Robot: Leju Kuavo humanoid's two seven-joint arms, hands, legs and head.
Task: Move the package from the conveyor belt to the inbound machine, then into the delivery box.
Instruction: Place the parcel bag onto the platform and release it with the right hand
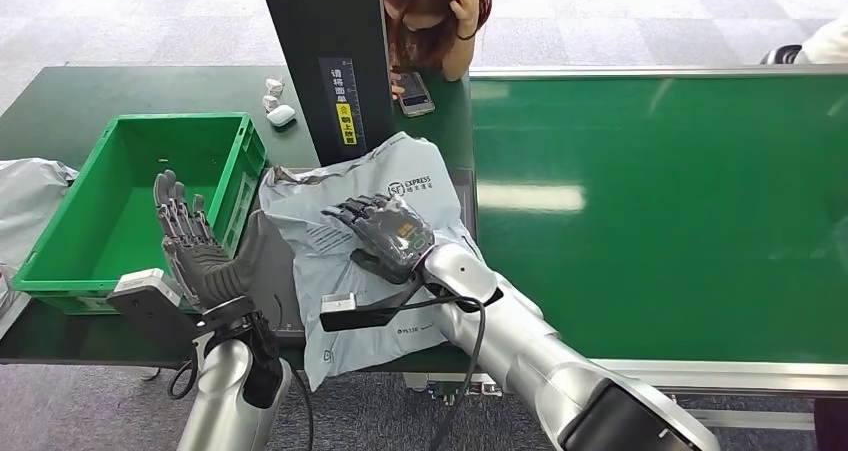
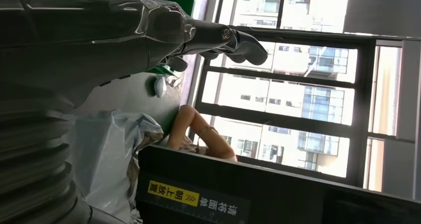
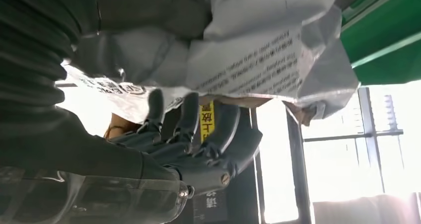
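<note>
**Right hand above the package at the machine; left hand raised and spread**

In the head view the grey package (image 1: 330, 241) lies crumpled at the foot of the black post (image 1: 325, 61) of the inbound machine, just left of the green conveyor belt (image 1: 660, 211). The platform under it is almost wholly covered, so its shape is hard to make out, and the package's near edge hangs over the table rim toward six o'clock.

The right hand (image 1: 388, 233) moves palm-down above the package, fingers stretched toward ten o'clock. Whether it grips the plastic cannot be told: the right wrist view shows the fingers (image 3: 218, 134) fairly straight with the package (image 3: 248, 60) just beyond them, but contact there is unclear.

The left hand (image 1: 185, 236) stands upright at nine o'clock from the package, fingers spread and holding nothing, in front of the green box (image 1: 60, 271). Its palm side is hidden.

At twelve o'clock a person (image 1: 435, 11) leans behind the post, cut off by the frame's top edge, with a phone (image 1: 413, 93) on the table.
</note>
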